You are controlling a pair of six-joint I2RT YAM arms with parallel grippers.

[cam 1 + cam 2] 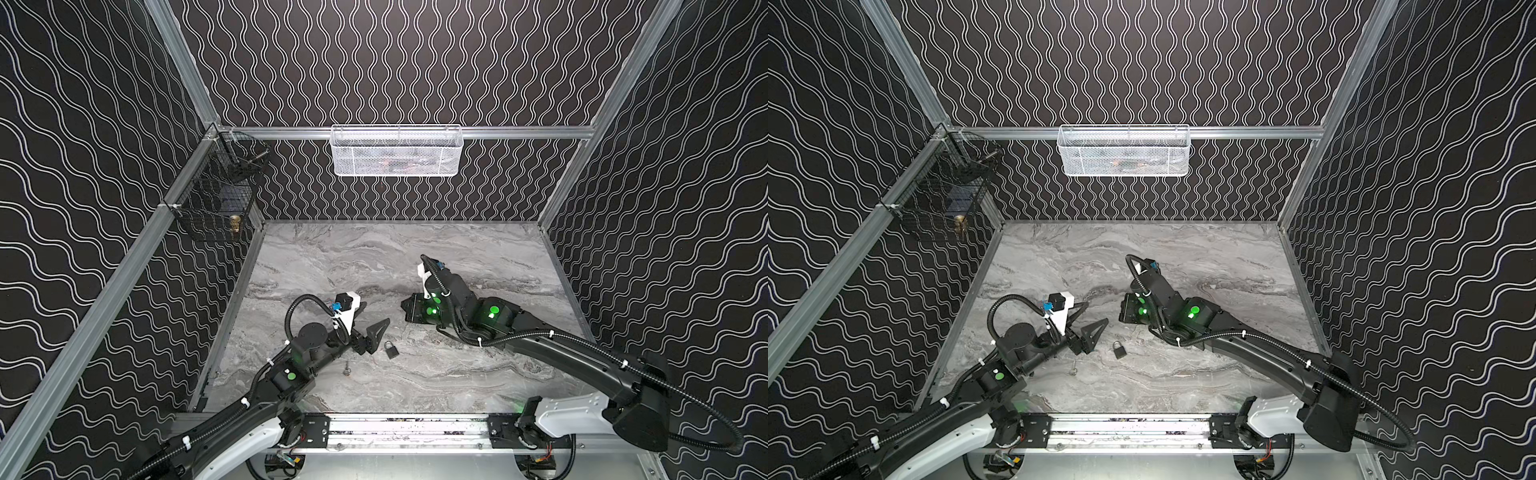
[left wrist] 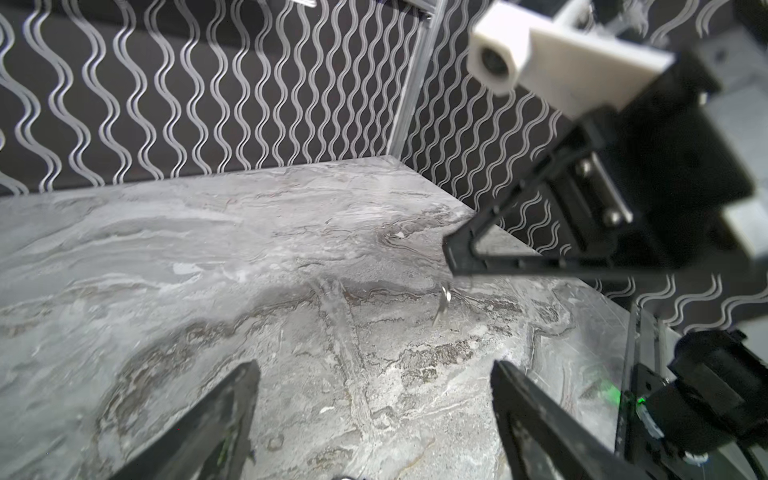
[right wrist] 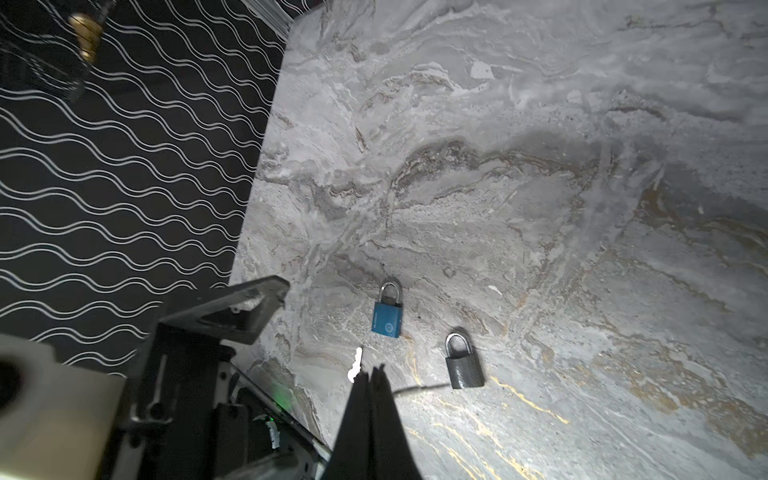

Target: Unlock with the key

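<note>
My right gripper (image 3: 370, 370) is shut on a small silver key (image 3: 355, 365), whose blade sticks out past the fingertips. The left wrist view shows the same key (image 2: 444, 301) hanging from the right gripper (image 2: 451, 257) above the marble table (image 2: 208, 270). On the table beyond the key lie a blue padlock (image 3: 386, 318) and a dark grey padlock (image 3: 463, 368), both with closed shackles. Both top views show only one dark padlock (image 1: 390, 351) (image 1: 1119, 350). My left gripper (image 1: 376, 313) (image 1: 1097, 312) (image 2: 374, 370) hovers open and empty just left of the padlock.
A small silver metal piece (image 1: 346, 370) lies on the table in front of the left gripper. A white mesh basket (image 1: 395, 151) hangs on the back rail. A black wire basket (image 1: 216, 199) with a brass object (image 1: 235, 224) hangs on the left wall.
</note>
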